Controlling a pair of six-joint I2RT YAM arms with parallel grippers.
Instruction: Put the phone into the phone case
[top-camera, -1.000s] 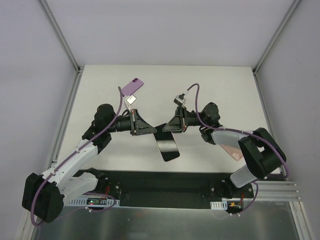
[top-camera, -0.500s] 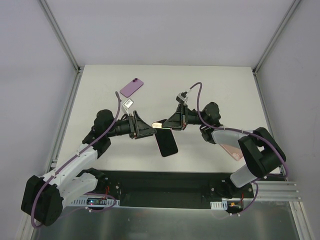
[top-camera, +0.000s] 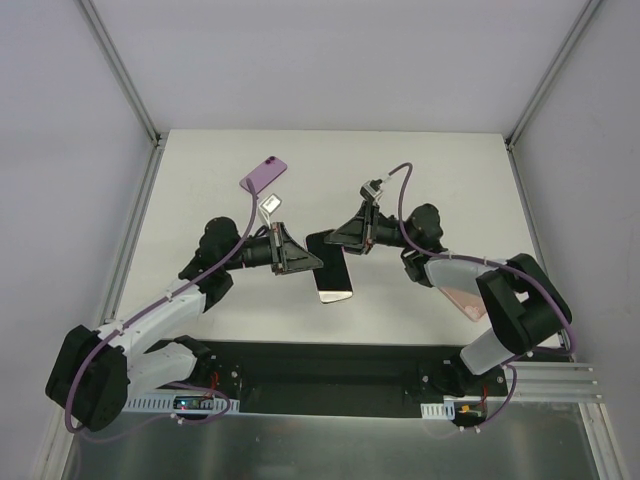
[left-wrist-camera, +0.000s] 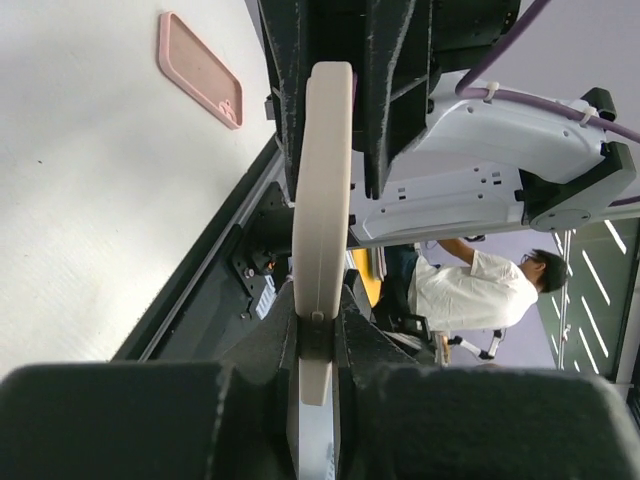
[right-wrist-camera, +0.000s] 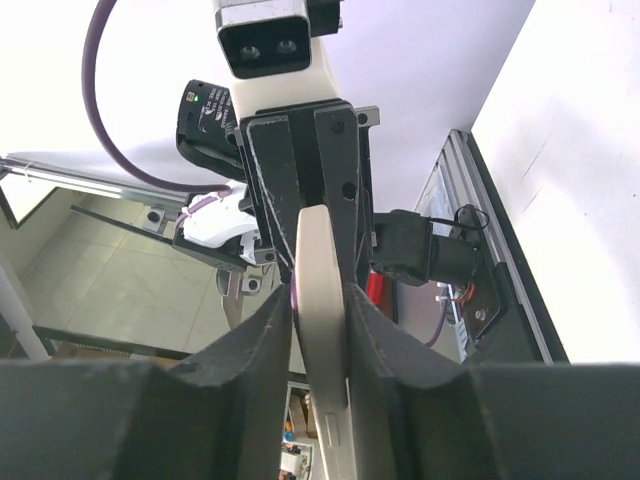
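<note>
A phone (top-camera: 333, 270) with a dark screen and a cream-coloured rim hangs above the table's middle, held between both arms. My left gripper (top-camera: 312, 265) is shut on its left edge. In the left wrist view the cream edge (left-wrist-camera: 322, 180) runs straight up from between those fingers (left-wrist-camera: 318, 320). My right gripper (top-camera: 346, 244) is slightly open and opening at the top edge, and the right wrist view shows the cream edge (right-wrist-camera: 318, 260) between its pads (right-wrist-camera: 320, 300). I cannot tell whether the cream rim is a case. A pink phone case (top-camera: 465, 300) lies on the table under the right arm, and the pink case (left-wrist-camera: 200, 70) also shows in the left wrist view.
A purple phone-shaped thing (top-camera: 264, 174) lies on the table at the back left. The black base plate (top-camera: 320, 375) runs along the near edge. Metal frame posts (top-camera: 130, 90) stand at the back corners.
The left gripper stayed shut on the phone's edge. The phone stayed at about the same height between both grippers.
</note>
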